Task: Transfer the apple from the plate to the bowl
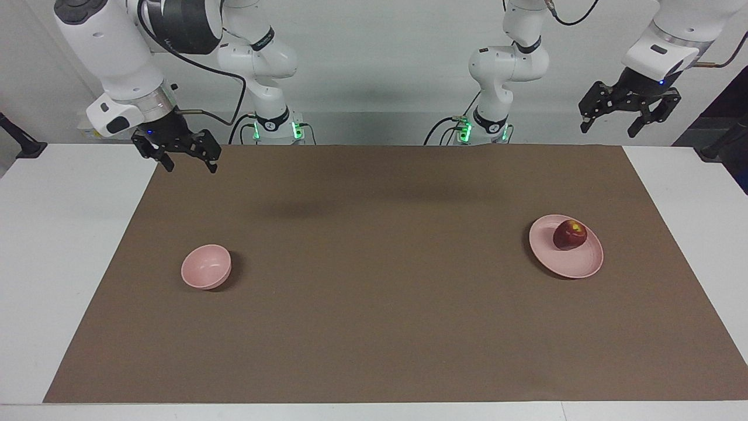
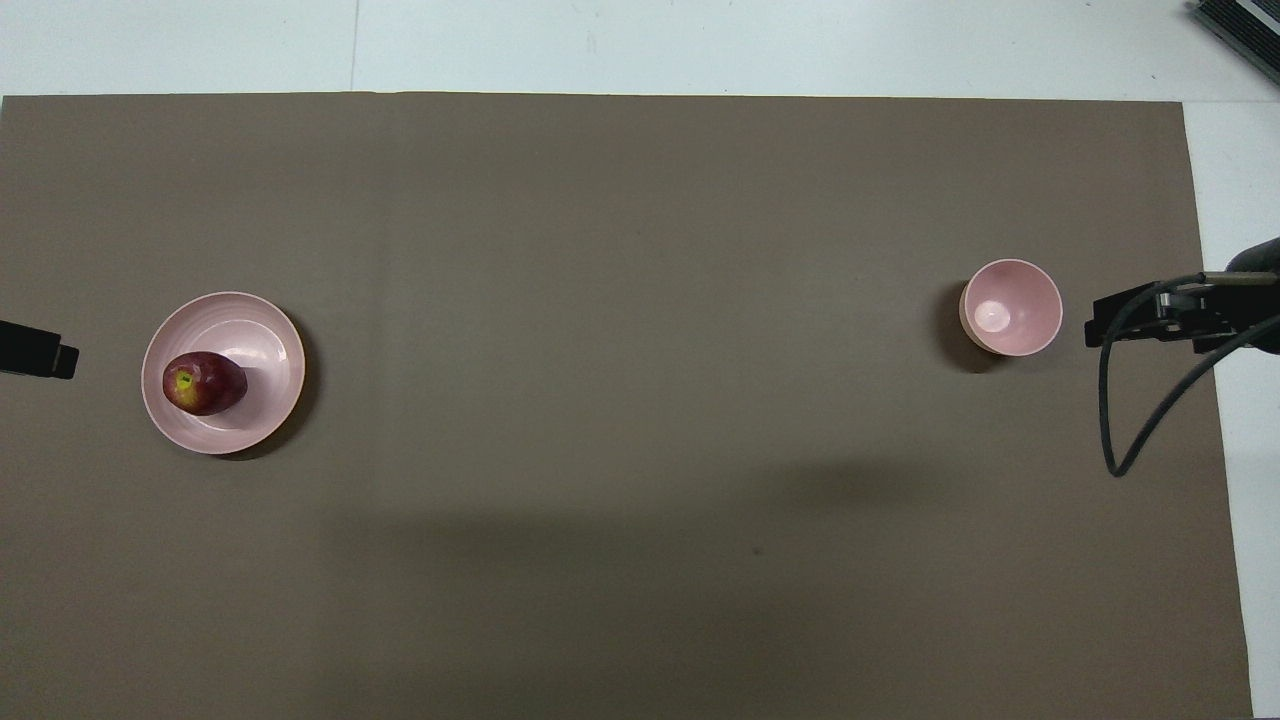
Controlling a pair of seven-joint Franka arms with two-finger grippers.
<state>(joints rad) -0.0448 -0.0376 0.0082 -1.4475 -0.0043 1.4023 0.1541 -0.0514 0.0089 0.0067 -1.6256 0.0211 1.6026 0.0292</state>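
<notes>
The dark red apple (image 1: 570, 234) lies on the flat pink plate (image 1: 575, 263) toward the left arm's end of the table. In the overhead view the apple (image 2: 204, 383) sits off-centre on the plate (image 2: 262, 338). The small deep pink bowl (image 1: 205, 266) stands empty toward the right arm's end; it also shows in the overhead view (image 2: 1010, 307). My left gripper (image 1: 609, 130) hangs open and empty, high in the air, at its own end of the table. My right gripper (image 1: 191, 168) hangs open and empty over the mat at its own end.
A brown mat (image 1: 374, 304) covers most of the white table (image 1: 52, 263); plate and bowl stand on it, far apart. A black cable (image 2: 1130, 420) loops down from the right arm. In the overhead view only the tip of the left gripper (image 2: 40, 348) shows, but much of the right gripper (image 2: 1140, 320) does.
</notes>
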